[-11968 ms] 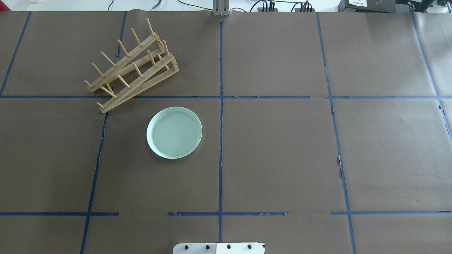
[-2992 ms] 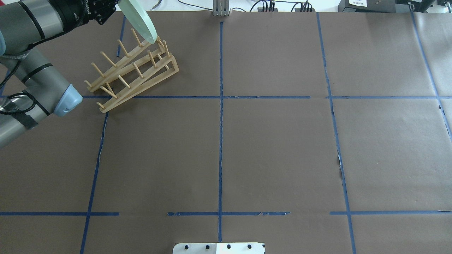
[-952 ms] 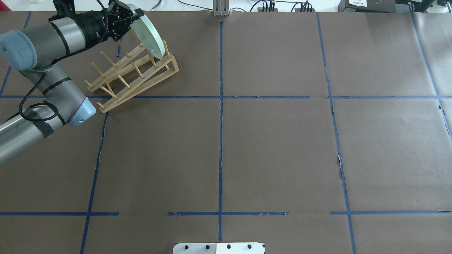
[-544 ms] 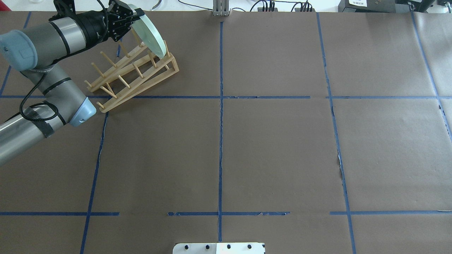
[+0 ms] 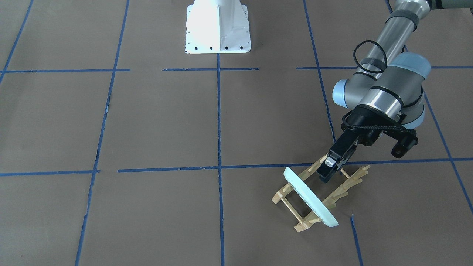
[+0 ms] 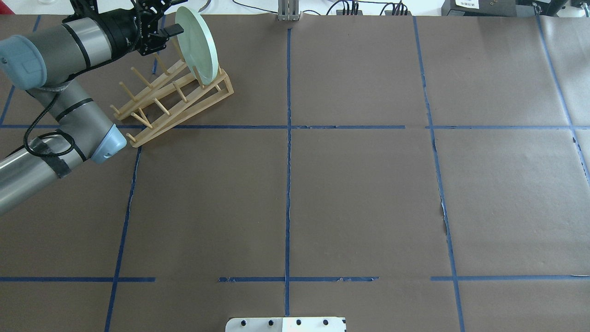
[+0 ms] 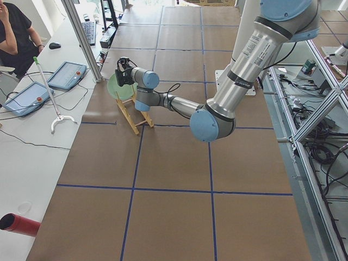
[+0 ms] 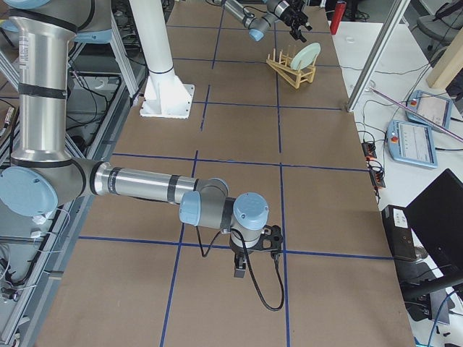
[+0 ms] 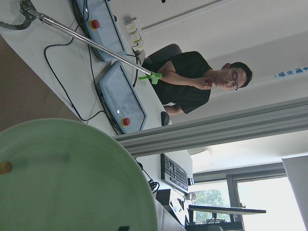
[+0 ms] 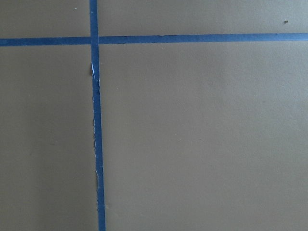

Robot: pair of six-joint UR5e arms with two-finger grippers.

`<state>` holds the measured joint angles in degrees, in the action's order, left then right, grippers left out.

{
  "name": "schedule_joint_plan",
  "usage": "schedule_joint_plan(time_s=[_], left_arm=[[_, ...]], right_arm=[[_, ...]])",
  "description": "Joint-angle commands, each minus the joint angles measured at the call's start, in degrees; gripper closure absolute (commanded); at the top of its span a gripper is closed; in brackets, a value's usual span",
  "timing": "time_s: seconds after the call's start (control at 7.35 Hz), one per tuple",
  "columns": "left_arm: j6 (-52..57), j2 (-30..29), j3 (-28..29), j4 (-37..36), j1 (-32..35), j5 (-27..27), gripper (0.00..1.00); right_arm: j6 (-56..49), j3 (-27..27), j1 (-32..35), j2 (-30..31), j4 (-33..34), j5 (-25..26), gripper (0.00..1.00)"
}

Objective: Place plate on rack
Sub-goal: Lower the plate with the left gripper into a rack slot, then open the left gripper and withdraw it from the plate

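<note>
The pale green plate (image 6: 199, 44) stands on edge between the pegs at the far end of the wooden rack (image 6: 170, 99), leaning slightly. In the front view the plate (image 5: 310, 197) crosses both rails of the rack (image 5: 303, 225). My left gripper (image 6: 168, 20) is open just behind the plate, over the rack, with a small gap between its fingers and the rim (image 5: 328, 168). The left wrist view shows the plate's face (image 9: 62, 178) close up. My right gripper (image 8: 240, 271) hangs low over bare table far from the rack; I cannot tell if it is open or shut.
The table is covered in brown paper with a blue tape grid. The white robot base (image 5: 218, 26) stands at the near middle edge. A side table with teach pendants (image 7: 68, 73) and a seated operator (image 9: 202, 82) lies beyond the rack.
The left gripper has let go of the plate and drawn back slightly. The plate now rests in the rack and leans more than half a second ago.
</note>
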<state>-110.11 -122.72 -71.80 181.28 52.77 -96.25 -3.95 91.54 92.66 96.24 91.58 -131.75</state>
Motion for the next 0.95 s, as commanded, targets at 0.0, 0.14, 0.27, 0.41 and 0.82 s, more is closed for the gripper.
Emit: schedule_joint_plan(time_s=[0.0,0.14,0.27,0.41,0.82], left_arm=[[-0.11,-0.07,-3.6,-0.66,3.29,-0.43,0.0],[0.06,-0.07,-5.61,-3.79,4.61,-0.69,0.0],[1.02,0.28,-8.68,-12.18,6.62,-4.35,0.0],[8.95,0.72,-11.58,-20.18,9.69,-13.09,0.0],[33.82,4.12,-18.1,-45.17,14.73,-21.52,0.0]], right_arm=[[0.0,0.04,-0.02,0.0,0.0,0.0,0.0],[0.0,0.04,-0.02,0.0,0.0,0.0,0.0],[0.09,0.04,0.06,0.0,0.0,0.0,0.0],[0.0,0.04,-0.02,0.0,0.0,0.0,0.0],[0.0,0.04,-0.02,0.08,0.0,0.0,0.0]])
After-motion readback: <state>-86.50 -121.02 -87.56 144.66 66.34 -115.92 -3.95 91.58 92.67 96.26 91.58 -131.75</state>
